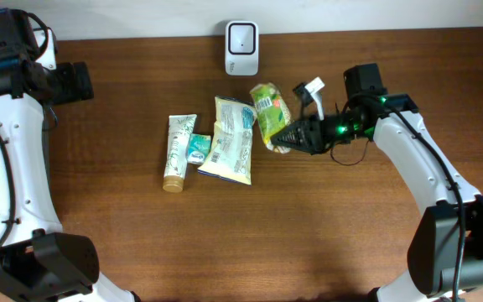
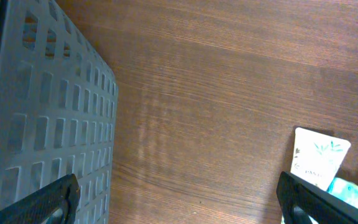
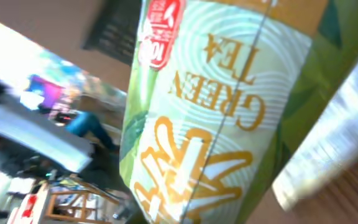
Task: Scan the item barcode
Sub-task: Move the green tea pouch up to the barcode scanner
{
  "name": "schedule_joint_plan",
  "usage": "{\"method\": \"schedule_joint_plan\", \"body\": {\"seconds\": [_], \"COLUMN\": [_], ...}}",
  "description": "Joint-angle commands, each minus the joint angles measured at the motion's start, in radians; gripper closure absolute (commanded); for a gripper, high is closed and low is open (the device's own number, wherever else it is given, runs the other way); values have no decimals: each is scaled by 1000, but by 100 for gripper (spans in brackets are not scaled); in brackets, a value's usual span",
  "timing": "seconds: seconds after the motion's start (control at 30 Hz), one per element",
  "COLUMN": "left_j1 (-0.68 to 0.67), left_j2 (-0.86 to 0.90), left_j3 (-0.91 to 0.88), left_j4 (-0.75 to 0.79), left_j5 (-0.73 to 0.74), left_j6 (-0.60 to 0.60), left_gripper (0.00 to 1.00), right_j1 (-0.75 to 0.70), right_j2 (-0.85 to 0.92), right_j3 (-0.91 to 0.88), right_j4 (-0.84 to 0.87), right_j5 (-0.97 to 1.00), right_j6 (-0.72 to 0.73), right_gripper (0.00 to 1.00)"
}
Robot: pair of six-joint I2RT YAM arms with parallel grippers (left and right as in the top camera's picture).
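A green tea packet [image 1: 268, 113] hangs tilted above the table, its barcode label facing up, just below and right of the white scanner [image 1: 241, 38] at the back edge. My right gripper [image 1: 282, 138] is shut on the packet's lower end. In the right wrist view the packet [image 3: 229, 106] fills the frame and hides the fingers. At the far left, well away from the items, my left gripper [image 1: 78, 82] stands open with nothing in it. Its fingertips [image 2: 48, 202] sit wide apart over bare wood in the left wrist view.
A cream tube [image 1: 177, 153], a small teal item [image 1: 198, 148] and a yellow-white pouch [image 1: 231, 138] lie together left of the packet. The tube [image 2: 319, 155] also shows in the left wrist view. A grey perforated basket [image 2: 42, 124] stands beside the left gripper. A white camera mount sits on the right gripper.
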Motion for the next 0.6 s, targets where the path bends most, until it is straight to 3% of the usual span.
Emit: {"method": "schedule_joint_plan", "body": {"seconds": [0.0,0.4,0.47,0.57], "left_j1": [3,3,3,3], "left_j2": [3,3,3,3], "left_j3": [-2,-2,-2,-2], "left_j4": [2,2,2,2], "left_j5": [3,3,3,3], "left_j6": [16,16,16,16], "left_gripper": [1,1,1,1], "right_j1": [0,0,1,43], "right_j2": [-29,-29,-29,-29], "right_j3": [27,74,85,177], "right_j4": [56,58,62,48], "right_j5": [-280,-279,-173,208], "right_j6": [-34,39,124,310], "right_gripper": [96,96,96,96]}}
